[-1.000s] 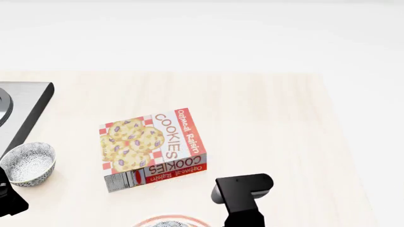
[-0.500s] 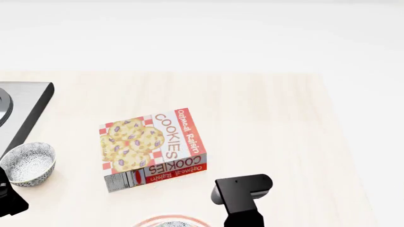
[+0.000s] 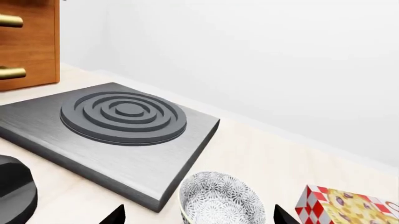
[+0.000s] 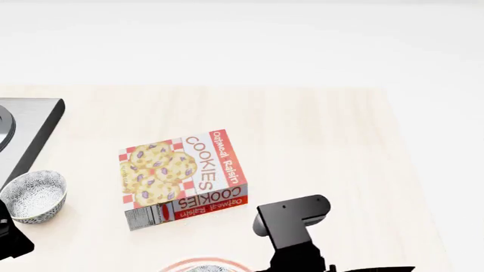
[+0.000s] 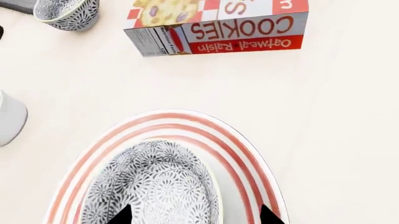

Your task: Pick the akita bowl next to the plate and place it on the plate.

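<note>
The akita bowl, grey-and-white speckled, sits upright inside the plate, a wide white plate with red rings. My right gripper hangs open just above them. One fingertip shows over the bowl, the other over the plate's rim, and neither holds anything. In the head view only the top edge of the plate shows, beside my right arm. A look-alike speckled bowl stands by the stove, between the wide-open fingers of my left gripper; this look-alike bowl appears at the far left.
A cookie box lies flat mid-table, just beyond the plate. A grey stove plate sits at the table's left, with a wooden cabinet behind it. A white cup stands left of the plate.
My right arm's wrist has lifted and tilted a little, and a dark part of the arm now shows at the bottom right. The bowls, box and left arm have not moved.
</note>
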